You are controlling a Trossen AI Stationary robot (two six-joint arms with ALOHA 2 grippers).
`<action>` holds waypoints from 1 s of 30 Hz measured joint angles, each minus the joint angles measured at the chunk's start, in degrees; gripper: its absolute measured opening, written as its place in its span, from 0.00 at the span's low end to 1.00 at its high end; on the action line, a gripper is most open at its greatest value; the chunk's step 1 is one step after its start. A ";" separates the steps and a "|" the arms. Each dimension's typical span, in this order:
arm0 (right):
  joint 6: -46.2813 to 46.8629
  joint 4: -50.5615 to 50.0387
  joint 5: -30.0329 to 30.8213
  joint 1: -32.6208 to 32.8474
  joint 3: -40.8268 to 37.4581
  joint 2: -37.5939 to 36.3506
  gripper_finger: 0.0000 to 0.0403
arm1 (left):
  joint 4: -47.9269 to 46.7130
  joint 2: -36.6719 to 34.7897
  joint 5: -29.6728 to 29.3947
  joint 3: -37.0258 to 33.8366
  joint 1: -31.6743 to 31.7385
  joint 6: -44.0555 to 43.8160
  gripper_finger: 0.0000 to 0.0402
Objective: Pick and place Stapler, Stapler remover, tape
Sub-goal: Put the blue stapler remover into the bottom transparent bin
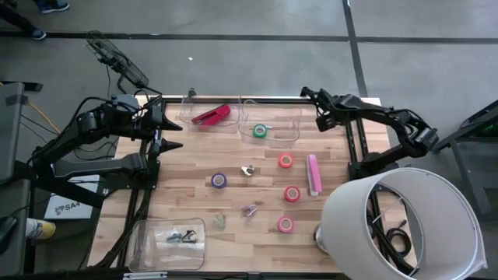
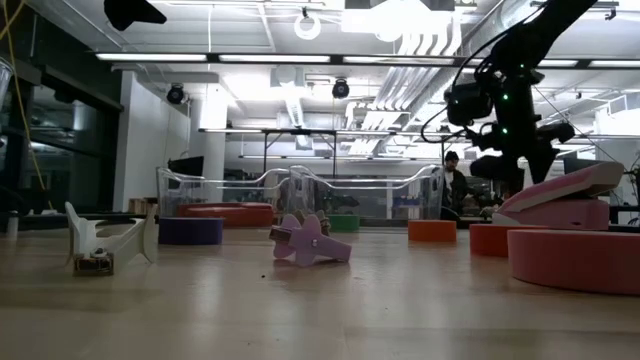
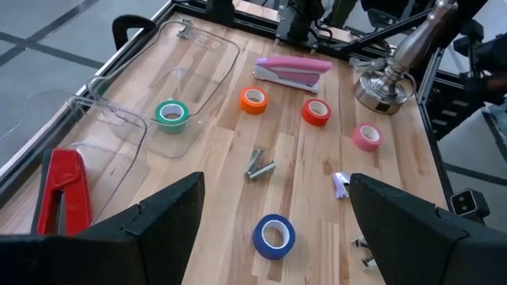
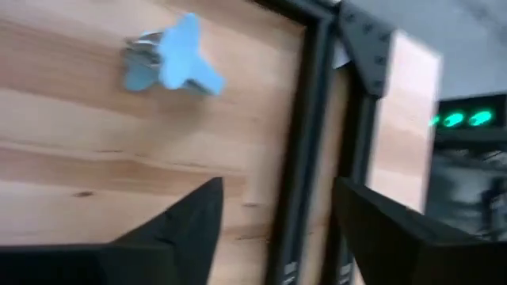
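Two clear trays sit at the counter's point(image 1: 194, 167) far edge in the high view: the tray at 11 o'clock point(image 1: 204, 107) holds a red stapler point(image 1: 211, 115), and the tray at 12 o'clock point(image 1: 284, 132) holds the green tape point(image 1: 260, 131). On the bare wood lie the purple tape point(image 1: 219, 180), three red-pink tape rolls point(image 1: 285, 161) toward 3 and 5 o'clock, a pink stapler point(image 1: 313, 173) at 3 o'clock, and small staple removers point(image 1: 247, 170) near the centre. A third clear tray point(image 1: 170, 241) at 7 o'clock holds small dark pieces.

The left gripper point(image 1: 173, 145) hangs at 9 o'clock, fingers spread, holding nothing; its wrist view shows the green roll's white core. The right gripper point(image 1: 322, 122) hovers at 1 o'clock beside the green-tape tray; its wrist view shows the fingers point(image 4: 182, 229) apart and empty over the counter's edge.

Only the low view shows the room: ceiling strip lights, pipes, and a person point(image 2: 453, 180) standing far behind the trays. A white lampshade point(image 1: 401, 225) covers the 4 o'clock corner.
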 joint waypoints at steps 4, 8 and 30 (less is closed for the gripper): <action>-2.23 4.90 3.40 1.92 -3.42 0.02 0.69 | 0.02 -0.01 -1.29 0.00 0.00 0.24 0.77; -10.89 13.64 3.23 2.62 -7.84 0.02 0.72 | 0.02 0.02 -1.58 0.00 0.01 0.20 0.77; -10.09 32.34 2.40 1.11 -13.03 0.55 0.72 | 0.00 0.00 -1.65 0.00 0.01 -0.24 0.77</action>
